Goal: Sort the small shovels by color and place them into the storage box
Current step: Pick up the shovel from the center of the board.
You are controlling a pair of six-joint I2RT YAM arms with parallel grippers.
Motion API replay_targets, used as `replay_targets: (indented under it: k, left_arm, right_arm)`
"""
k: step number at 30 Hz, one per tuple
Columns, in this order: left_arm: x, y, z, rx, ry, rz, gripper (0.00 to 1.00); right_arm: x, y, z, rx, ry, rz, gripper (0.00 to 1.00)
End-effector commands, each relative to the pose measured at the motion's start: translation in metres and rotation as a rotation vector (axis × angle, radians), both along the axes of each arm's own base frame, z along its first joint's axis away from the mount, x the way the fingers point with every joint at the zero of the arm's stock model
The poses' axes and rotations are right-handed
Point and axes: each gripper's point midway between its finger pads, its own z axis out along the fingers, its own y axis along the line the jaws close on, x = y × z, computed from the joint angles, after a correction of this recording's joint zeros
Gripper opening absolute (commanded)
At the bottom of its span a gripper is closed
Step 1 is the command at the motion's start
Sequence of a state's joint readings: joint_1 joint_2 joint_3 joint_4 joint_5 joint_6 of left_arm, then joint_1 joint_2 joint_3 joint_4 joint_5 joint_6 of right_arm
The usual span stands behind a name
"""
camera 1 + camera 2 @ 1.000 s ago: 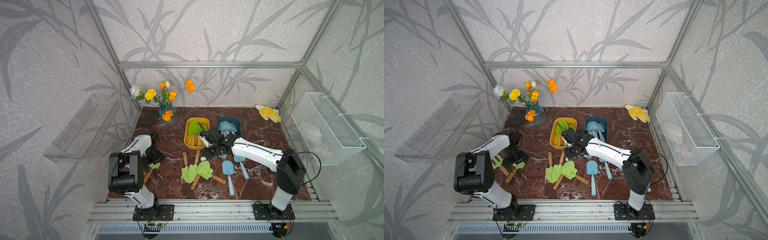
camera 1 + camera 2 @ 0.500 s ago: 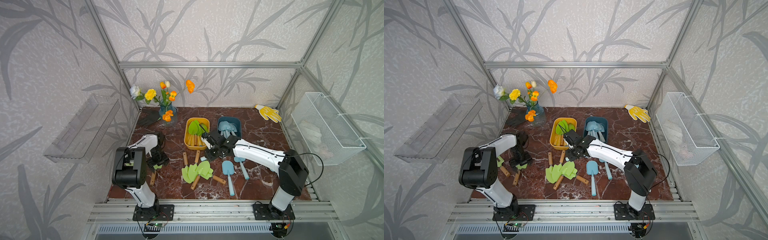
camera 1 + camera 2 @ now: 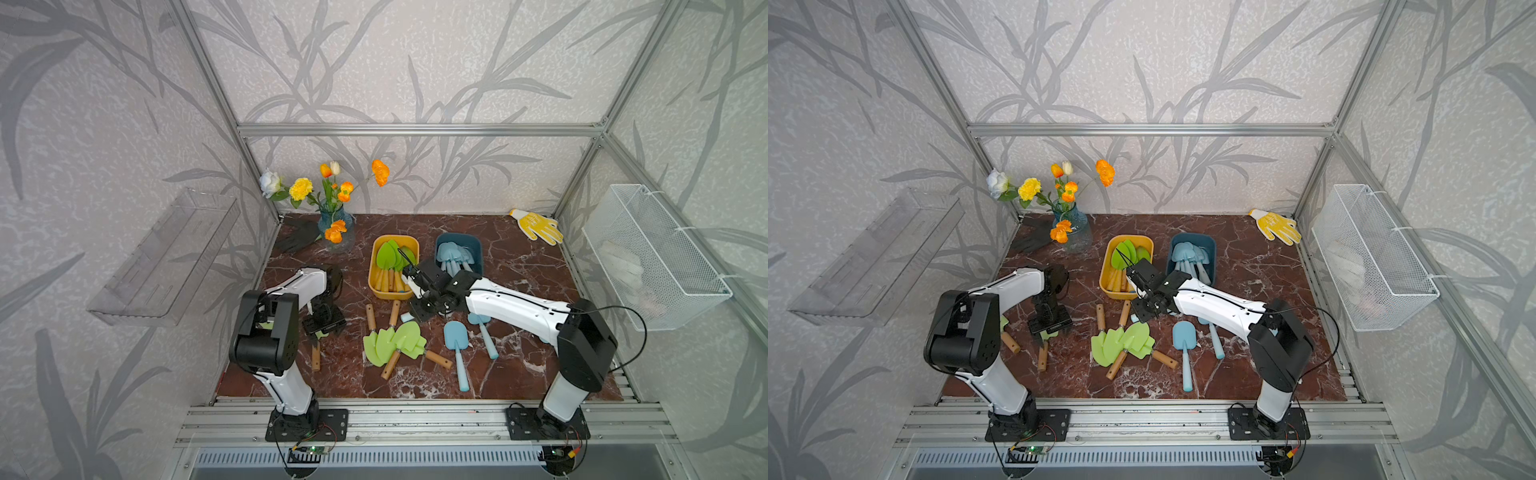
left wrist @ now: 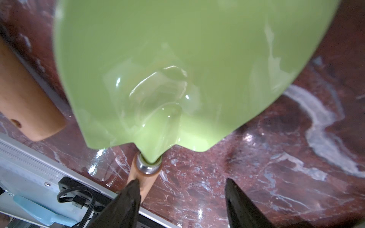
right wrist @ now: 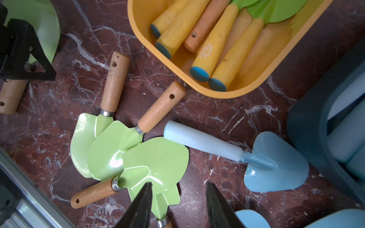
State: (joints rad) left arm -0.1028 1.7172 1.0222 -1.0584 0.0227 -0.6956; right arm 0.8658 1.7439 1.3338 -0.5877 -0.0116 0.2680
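A: Why is the left claw (image 4: 182, 181) set so low over the counter (image 3: 519, 270)?

B: A green shovel (image 4: 158, 69) is straddled there, on the left side of the counter, close beside another green tool. The jaws are spread wide. The wooden handle (image 4: 145, 177), just below its metal collar, is touched by one finger (image 4: 128, 197), and a gap is left at the other. Nothing is gripped yet. The neck was probably chosen because it is the narrowest part.

A: And the right claw (image 5: 179, 184)?

B: It is held empty, jaws moderately parted, above the heap of green shovels (image 3: 395, 340) in the middle of the counter, near the front wall of the yellow box (image 3: 395, 237).

A: How is the sorting laid out?

B: Green blades are stored in the yellow box and pale blue ones in the dark blue box (image 3: 457, 236) beside it, so the colours are kept apart. In both boxes the handles are pointed toward the robot, presumably so that the blades can be nested.

A: What is left?

B: Several overlapped shovels are left in the heap, and four blue shovels (image 3: 453, 334) can be counted to its right. One of these (image 5: 276, 163) lies just beside the dark blue box. If one blade is lifted carelessly, its neighbours may be dragged along.
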Motion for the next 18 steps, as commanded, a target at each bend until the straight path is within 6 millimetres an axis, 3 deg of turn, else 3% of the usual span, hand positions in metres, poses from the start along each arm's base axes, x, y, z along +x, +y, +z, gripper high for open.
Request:
replay_targets:
  k: [1,10,13,15,18]
  left_arm:
    - [0.002,-0.012,-0.014,-0.064,-0.030,-0.013,0.68]
    - [-0.030,-0.002,-0.013,-0.017,0.012,-0.011,0.69]
    - [-0.035,-0.005,-0.018,-0.034,0.024,-0.001,0.64]
    - [-0.034,-0.008,-0.020,-0.049,0.021,0.012,0.53]
    - [-0.033,-0.011,-0.019,-0.060,0.017,0.018,0.22]
  right_arm:
    - [0.004,0.005,0.009,0.017,-0.021,0.007,0.46]
    - [0.002,0.009,0.003,0.033,-0.003,0.004,0.46]
    - [0.001,0.009,0.001,0.036,0.000,0.006,0.46]
    - [0.001,0.010,0.001,0.037,0.002,0.010,0.46]
    - [0.001,0.010,0.001,0.040,0.002,0.008,0.45]
